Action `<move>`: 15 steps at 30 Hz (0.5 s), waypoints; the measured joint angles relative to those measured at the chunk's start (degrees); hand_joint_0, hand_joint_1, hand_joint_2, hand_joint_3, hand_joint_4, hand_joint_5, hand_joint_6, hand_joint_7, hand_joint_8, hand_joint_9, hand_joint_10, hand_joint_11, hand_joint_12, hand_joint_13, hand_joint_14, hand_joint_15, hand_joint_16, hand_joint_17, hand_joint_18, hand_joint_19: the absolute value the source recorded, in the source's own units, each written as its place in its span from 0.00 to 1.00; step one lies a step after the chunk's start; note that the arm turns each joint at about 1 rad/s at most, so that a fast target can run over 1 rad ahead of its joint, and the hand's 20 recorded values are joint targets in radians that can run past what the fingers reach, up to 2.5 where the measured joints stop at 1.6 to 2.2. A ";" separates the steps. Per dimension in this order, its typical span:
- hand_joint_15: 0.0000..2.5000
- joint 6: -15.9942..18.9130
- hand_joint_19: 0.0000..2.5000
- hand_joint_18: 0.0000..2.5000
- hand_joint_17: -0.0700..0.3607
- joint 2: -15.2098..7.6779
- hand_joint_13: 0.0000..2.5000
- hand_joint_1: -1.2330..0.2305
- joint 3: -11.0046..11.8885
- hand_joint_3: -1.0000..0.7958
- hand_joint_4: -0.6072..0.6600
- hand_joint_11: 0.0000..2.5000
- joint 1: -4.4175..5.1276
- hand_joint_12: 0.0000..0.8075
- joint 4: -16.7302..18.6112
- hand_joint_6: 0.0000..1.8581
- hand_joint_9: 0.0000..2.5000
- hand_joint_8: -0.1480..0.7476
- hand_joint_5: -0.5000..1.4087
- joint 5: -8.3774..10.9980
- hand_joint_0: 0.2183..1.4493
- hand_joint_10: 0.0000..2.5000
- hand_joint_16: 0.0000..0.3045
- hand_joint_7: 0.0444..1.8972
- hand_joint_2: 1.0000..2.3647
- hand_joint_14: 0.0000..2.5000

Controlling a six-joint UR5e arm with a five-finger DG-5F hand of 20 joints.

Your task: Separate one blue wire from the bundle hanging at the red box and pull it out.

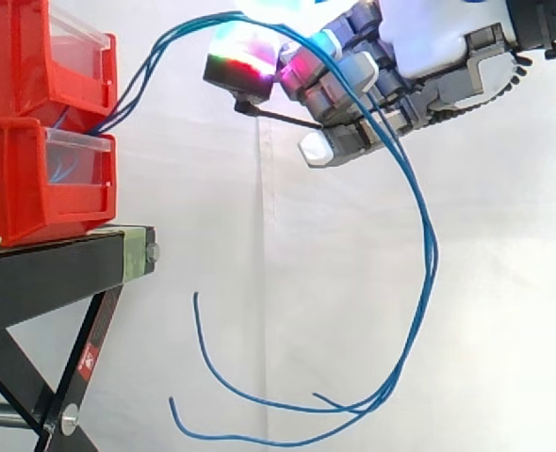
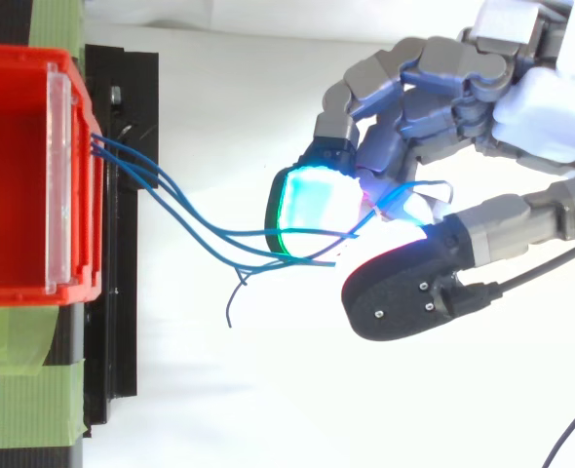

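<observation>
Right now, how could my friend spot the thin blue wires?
Find the stacked red plastic bins on the black stand. From their front, thin blue wires arch through the curled robot hand, then dangle in loops. Nothing else is blue and stringy.

A white curtain (image 1: 466,311) is hanging behind the black stand (image 1: 42,278), perhaps a seam (image 1: 261,235) running down beside it; green tape (image 2: 19,400) is covering the stand's top.
</observation>
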 measured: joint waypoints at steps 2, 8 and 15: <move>0.57 0.00 0.28 0.27 0.44 0.00 0.23 0.16 0.00 0.36 0.64 0.57 0.00 0.48 0.00 0.50 0.21 0.52 0.13 0.00 0.33 0.34 0.17 0.43 0.01 0.40; 0.58 0.00 0.29 0.27 0.44 0.00 0.25 0.23 0.00 0.33 0.63 0.60 0.00 0.48 0.05 0.49 0.25 0.53 0.14 0.00 0.29 0.30 0.17 0.44 0.01 0.39; 0.56 0.00 0.30 0.27 0.43 0.00 0.24 0.28 0.00 0.35 0.62 0.59 0.00 0.48 0.08 0.49 0.28 0.53 0.14 -0.05 0.29 0.31 0.17 0.44 0.01 0.41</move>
